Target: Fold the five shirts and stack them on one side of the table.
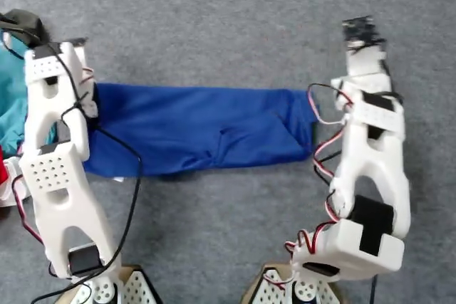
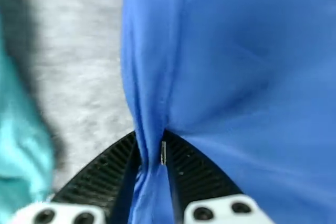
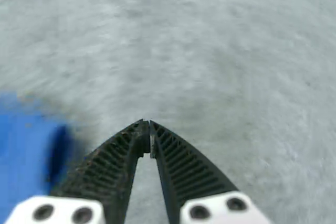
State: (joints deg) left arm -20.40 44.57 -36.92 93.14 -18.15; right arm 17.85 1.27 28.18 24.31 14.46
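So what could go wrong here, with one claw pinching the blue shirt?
The left claw pinches just a thin bunch of the blue shirt, so it might slip out if pulled. The right claw is shut over bare table, so the far end may drag.

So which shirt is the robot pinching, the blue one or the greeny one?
The blue shirt, the one laid out long. The left gripper is shut on its end. The teal shirt lies bunched beside that arm, in no gripper.
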